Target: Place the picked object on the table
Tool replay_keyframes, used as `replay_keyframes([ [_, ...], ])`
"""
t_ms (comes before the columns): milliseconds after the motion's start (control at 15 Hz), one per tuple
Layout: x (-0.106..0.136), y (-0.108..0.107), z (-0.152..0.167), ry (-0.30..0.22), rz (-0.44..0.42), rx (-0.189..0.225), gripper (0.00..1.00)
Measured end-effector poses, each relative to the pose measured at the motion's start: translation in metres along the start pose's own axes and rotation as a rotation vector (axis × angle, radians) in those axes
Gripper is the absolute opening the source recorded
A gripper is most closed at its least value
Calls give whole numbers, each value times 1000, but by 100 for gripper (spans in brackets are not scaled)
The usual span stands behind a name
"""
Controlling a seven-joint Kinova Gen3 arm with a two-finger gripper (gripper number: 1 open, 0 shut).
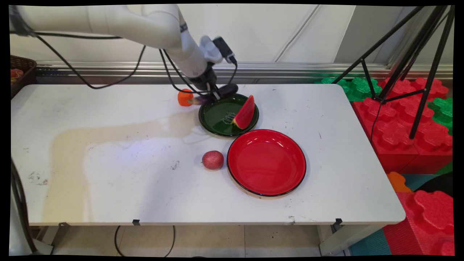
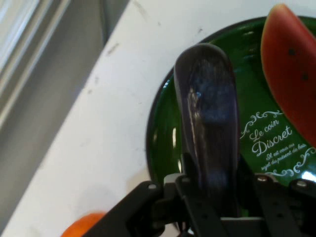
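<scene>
The tool (image 1: 214,93) is gripping a purple eggplant (image 2: 210,123) over the far rim of the green plate (image 1: 217,117), where a watermelon slice (image 1: 245,113) is lying. The hand view is showing the plate's white lettering; the main view is showing an orange fruit (image 1: 185,97), a red plate (image 1: 266,162) and a reddish fruit (image 1: 212,160) on the worktop (image 1: 108,163).

A red plate (image 1: 266,162) is sitting mid-tabletop (image 1: 108,163), a reddish round fruit (image 1: 212,160) lying just beside it at nine o'clock; red and green foam blocks (image 1: 398,108) are lying at three o'clock.
</scene>
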Motion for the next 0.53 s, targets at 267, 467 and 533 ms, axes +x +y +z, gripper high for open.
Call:
replay_keyframes([
  [267,-6,3,-56,29,-13,38,0],
  [467,-22,8,-101,43,-29,58,0],
  [533,-29,10,-114,44,-37,63,0],
])
